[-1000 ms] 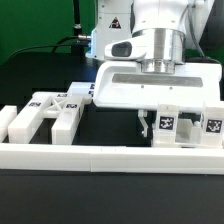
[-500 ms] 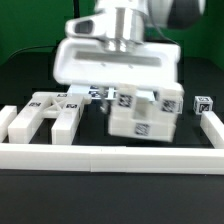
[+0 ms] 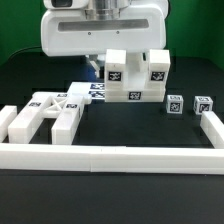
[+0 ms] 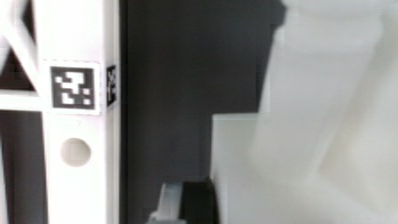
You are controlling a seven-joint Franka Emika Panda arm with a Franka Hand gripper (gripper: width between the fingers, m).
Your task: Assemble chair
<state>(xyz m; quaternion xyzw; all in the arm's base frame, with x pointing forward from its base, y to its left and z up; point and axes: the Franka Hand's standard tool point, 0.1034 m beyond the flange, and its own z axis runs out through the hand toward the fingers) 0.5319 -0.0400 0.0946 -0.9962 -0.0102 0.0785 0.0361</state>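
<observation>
In the exterior view my gripper (image 3: 120, 58) is shut on a blocky white chair part (image 3: 135, 78) that carries several marker tags. It holds the part off the table, above the middle. The fingers are mostly hidden behind the part. In the wrist view a tagged white piece (image 4: 75, 88) and a broad white surface (image 4: 320, 130) fill the frame, and one dark finger (image 4: 178, 200) shows at the edge. More white chair parts (image 3: 48, 113) lie on the table at the exterior view's left. Two small tagged blocks (image 3: 175, 103) (image 3: 203, 103) sit at the right.
The long low white border rail (image 3: 110, 156) runs across the front and turns back at the exterior view's right (image 3: 213, 127). The marker board (image 3: 92, 90) lies flat behind the loose parts. The table is black.
The gripper has lifted the tagged chair part off the table at the exterior view's right and carried it up and toward the left. The two small blocks are now uncovered.
</observation>
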